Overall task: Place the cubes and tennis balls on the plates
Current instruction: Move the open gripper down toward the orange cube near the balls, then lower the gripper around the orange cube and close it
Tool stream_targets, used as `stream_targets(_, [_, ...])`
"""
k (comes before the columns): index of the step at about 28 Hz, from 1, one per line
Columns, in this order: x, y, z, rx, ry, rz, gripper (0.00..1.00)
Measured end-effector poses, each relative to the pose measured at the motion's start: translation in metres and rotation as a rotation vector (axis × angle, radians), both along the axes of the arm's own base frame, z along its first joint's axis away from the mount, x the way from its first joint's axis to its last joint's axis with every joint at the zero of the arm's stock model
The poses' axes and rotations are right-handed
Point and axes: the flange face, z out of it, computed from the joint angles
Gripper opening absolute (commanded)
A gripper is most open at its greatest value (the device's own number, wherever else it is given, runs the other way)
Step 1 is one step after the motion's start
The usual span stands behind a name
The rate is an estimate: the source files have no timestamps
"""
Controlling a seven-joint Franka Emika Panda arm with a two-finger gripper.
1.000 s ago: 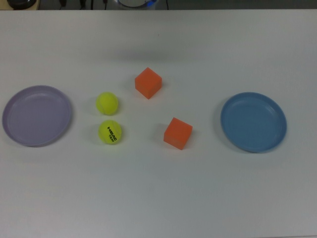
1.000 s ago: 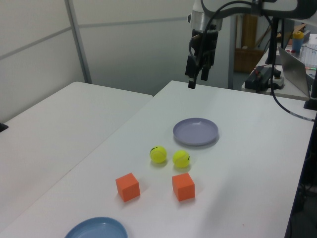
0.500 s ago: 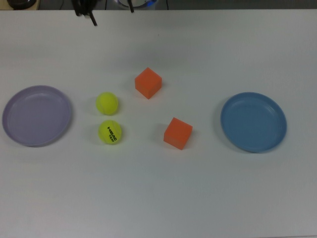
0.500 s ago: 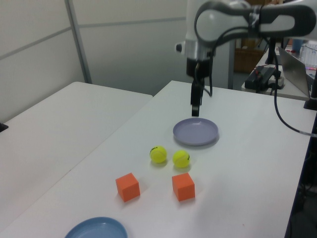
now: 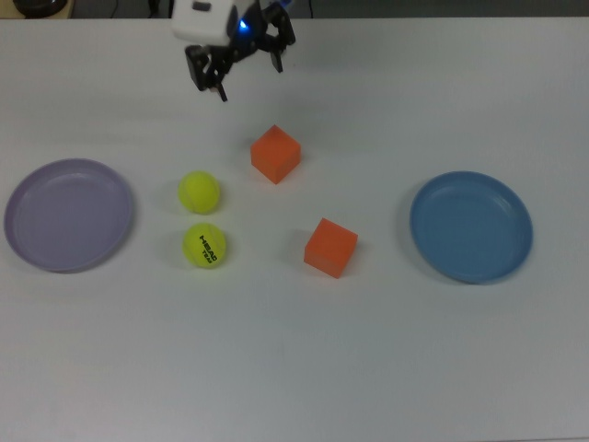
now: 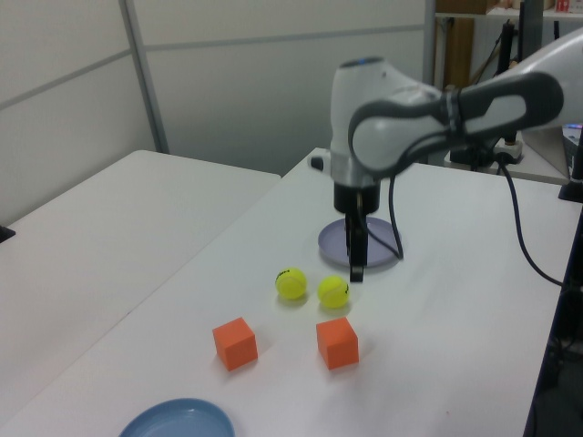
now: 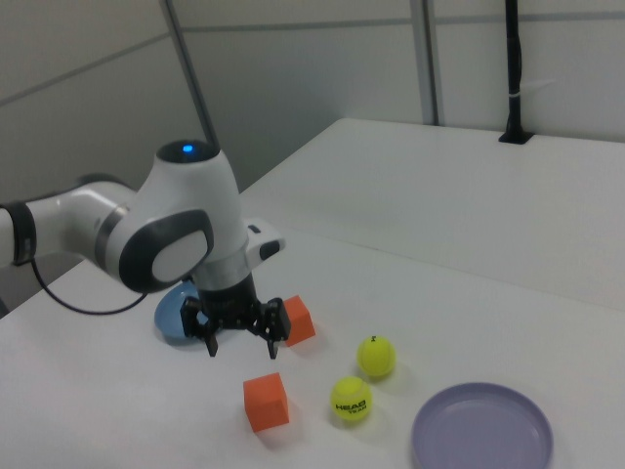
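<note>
Our hand has come a long way in one second. Before, it hung high at the far edge of the surface; now it is lower but still near the far edge, closer to the things we must move. So we think the first pick is about to start. Nothing has been moved yet: both plates are bare.

The hand is wide open and holds nothing. Its two fingers point down with a big gap between them.

In the top view, the far cube sits just below the hand and a bit to the top view's right. It looks like the nearest thing. The plain ball and the ball with black letters lie side by side further down. The near cube is further off. The lilac plate is at the top view's left and the blue plate at the top view's right, both well apart from the hand.
</note>
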Motion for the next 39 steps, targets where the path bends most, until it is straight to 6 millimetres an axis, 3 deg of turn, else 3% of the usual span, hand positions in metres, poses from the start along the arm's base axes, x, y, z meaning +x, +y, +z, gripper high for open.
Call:
stream_targets(7, [-0.01, 0.017, -0.041, -0.006, 0.014, 0.074, 1.0])
stream_targets(17, [0.003, 0.033, -0.087, 0.01, -0.004, 0.099, 1.0])
stream_targets(39, [0.016, 0.031, -0.143, -0.066, 0.004, 0.184, 0.99])
